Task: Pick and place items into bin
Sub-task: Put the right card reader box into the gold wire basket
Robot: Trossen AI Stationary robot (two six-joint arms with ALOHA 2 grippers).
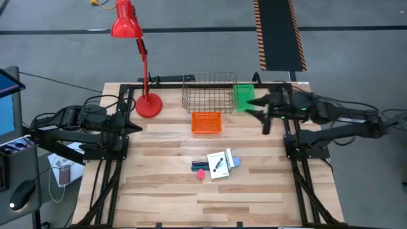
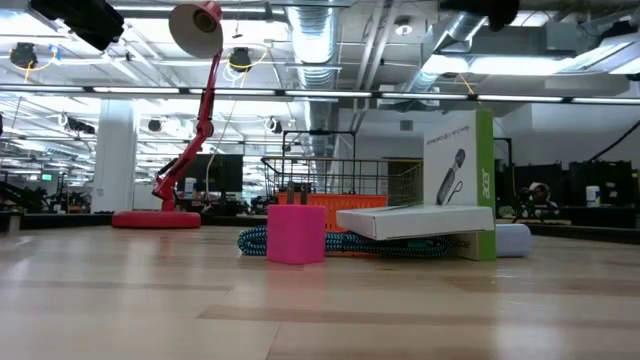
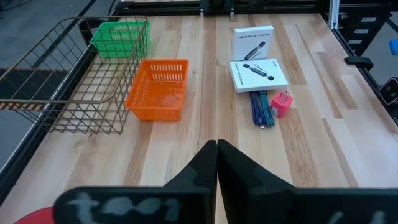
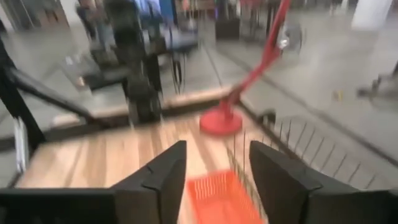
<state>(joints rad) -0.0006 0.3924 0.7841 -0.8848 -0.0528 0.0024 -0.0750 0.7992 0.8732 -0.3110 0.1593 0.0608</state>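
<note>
- Wooden tabletop (image 1: 165, 191) carries everything; the items (image 1: 216, 164) lie in one small heap near its middle, a little toward the front edge.
- In the heap are two white cards (image 3: 258, 74), dark sticks (image 3: 262, 111), a pink piece (image 3: 281, 104) and a pale blue roll (image 2: 512, 240), all touching or just beside each other.
- Three containers stand toward the back edge: an orange bin (image 1: 206, 122), a wire basket (image 1: 210, 93) behind it, a green bin (image 1: 243, 97) beside the basket.
- Right gripper (image 1: 266, 113) is raised near the green bin, well apart from the heap; its fingers (image 4: 163, 171) stand apart and nothing is between them.
- Left gripper (image 3: 217, 163) waits at the left edge with its jaws together.
- Risk, as I judge: the items are crowded, so a grasp on one card may drag the sticks or push the pink piece away.
- Another risk: the wire basket has wide gaps, and a thin stick may slip through.
- Low view shows one card lying flat and the other standing on its edge; the high view does not show this.
- High view shows the green bin, which the low view does not show clearly.
</note>
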